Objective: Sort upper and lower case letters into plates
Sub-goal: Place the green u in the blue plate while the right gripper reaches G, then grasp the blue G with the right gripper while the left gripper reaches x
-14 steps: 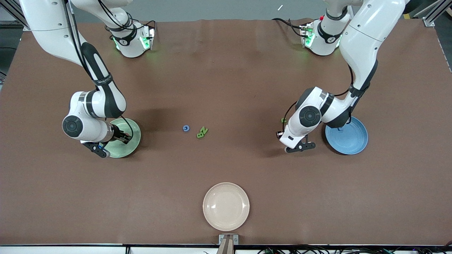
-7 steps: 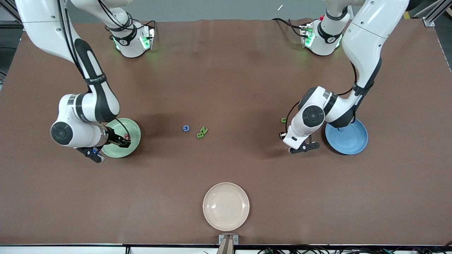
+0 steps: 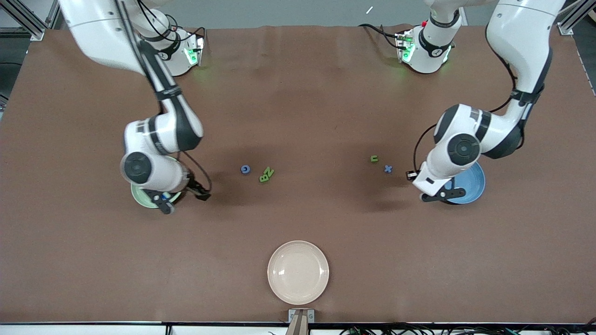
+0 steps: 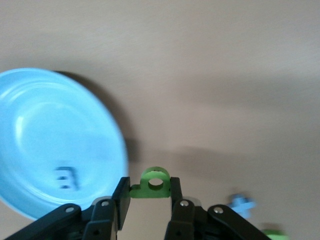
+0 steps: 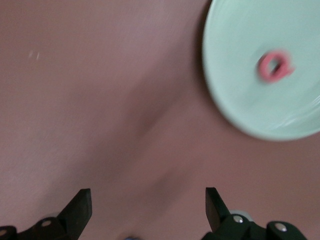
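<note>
We see the left tool (image 4: pixel 148 200) clamped on a small green letter (image 4: pixel 154 183) that sits between its fingertips, over the desk (image 3: pixel 298 93) just beside the blue plate (image 4: pixel 55 145). Only the left wrist view shows this grip, along with a dark blue letter (image 4: pixel 65 178) lying in that plate. The right tool (image 5: pixel 147 202) hangs with its fingers spread wide and nothing between them, over the desk next to the mint plate (image 5: pixel 260 75); its wrist view shows a pinkish red letter (image 5: pixel 274 65), perhaps a lower case one, lying in the plate. In the front view the right arm covers most of the mint plate. That view shows the blue ring letter (image 3: pixel 245 169), the green pair (image 3: pixel 266 174), the green letter (image 3: pixel 374 159) and blue cross (image 3: pixel 388 169) on the desk between the plates, and the cream plate (image 3: pixel 298 272) nearest the camera
</note>
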Motion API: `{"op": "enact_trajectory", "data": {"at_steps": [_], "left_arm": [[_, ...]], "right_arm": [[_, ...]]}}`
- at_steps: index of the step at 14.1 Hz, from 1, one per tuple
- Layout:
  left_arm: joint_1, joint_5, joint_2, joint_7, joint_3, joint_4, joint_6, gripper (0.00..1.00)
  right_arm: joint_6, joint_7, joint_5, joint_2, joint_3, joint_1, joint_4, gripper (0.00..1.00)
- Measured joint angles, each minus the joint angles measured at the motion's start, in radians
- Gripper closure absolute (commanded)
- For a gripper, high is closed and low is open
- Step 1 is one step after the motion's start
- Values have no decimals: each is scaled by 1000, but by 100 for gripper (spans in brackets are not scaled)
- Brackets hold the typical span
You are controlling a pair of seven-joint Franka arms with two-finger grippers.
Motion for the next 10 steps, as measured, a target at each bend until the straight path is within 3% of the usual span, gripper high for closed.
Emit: {"op": "enact_trajectory", "data": {"at_steps": [4, 10], "left_arm": [[194, 30, -13, 173, -61, -64, 26, 76], [337, 173, 5, 251, -69, -137, 146, 76]], "right_arm": [[124, 250, -1, 90, -3, 103, -3, 0], [116, 466, -4, 61, -7, 164, 0, 0]]}}
